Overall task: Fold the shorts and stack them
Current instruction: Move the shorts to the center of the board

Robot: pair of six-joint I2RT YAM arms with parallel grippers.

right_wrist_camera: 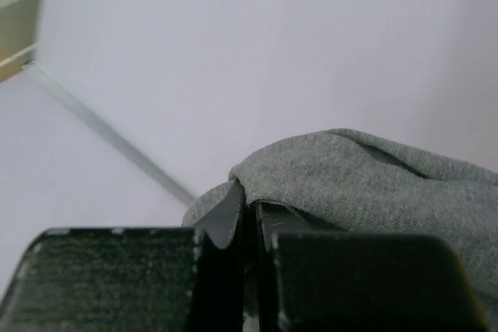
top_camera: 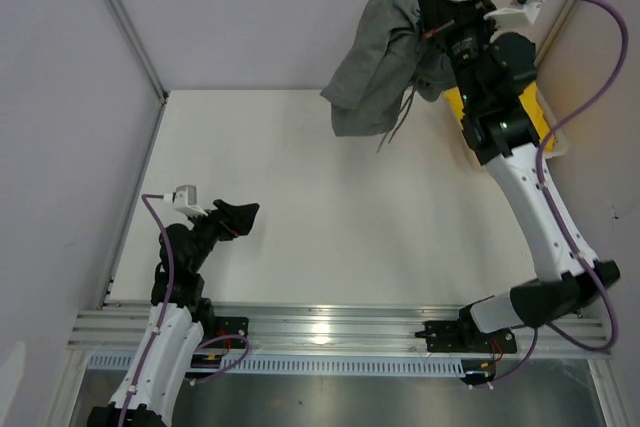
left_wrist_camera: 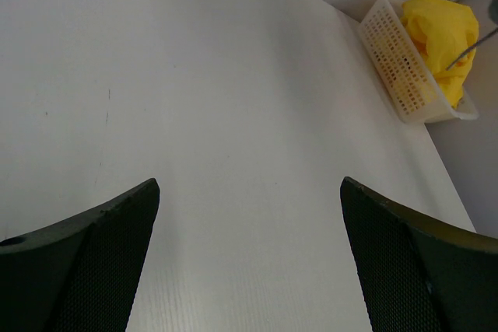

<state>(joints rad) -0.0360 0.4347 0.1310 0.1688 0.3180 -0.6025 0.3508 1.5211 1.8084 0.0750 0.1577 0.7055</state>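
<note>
My right gripper (top_camera: 432, 19) is shut on the dark grey shorts (top_camera: 378, 59) and holds them high above the table's far right, the cloth hanging down with a drawstring dangling. In the right wrist view the grey shorts (right_wrist_camera: 366, 180) drape over my closed right gripper (right_wrist_camera: 250, 215). The yellow shorts (left_wrist_camera: 440, 36) lie bunched in the white mesh basket (left_wrist_camera: 397, 68) at the far right; in the top view the yellow shorts (top_camera: 535, 117) show only partly behind my right arm. My left gripper (top_camera: 243, 215) is open and empty, low over the table's near left, and shows in its wrist view (left_wrist_camera: 249, 215).
The white table (top_camera: 300, 197) is bordered by walls at the left and back. The basket (top_camera: 560, 142) sits at the right edge. A metal rail (top_camera: 330, 327) runs along the near edge by the arm bases.
</note>
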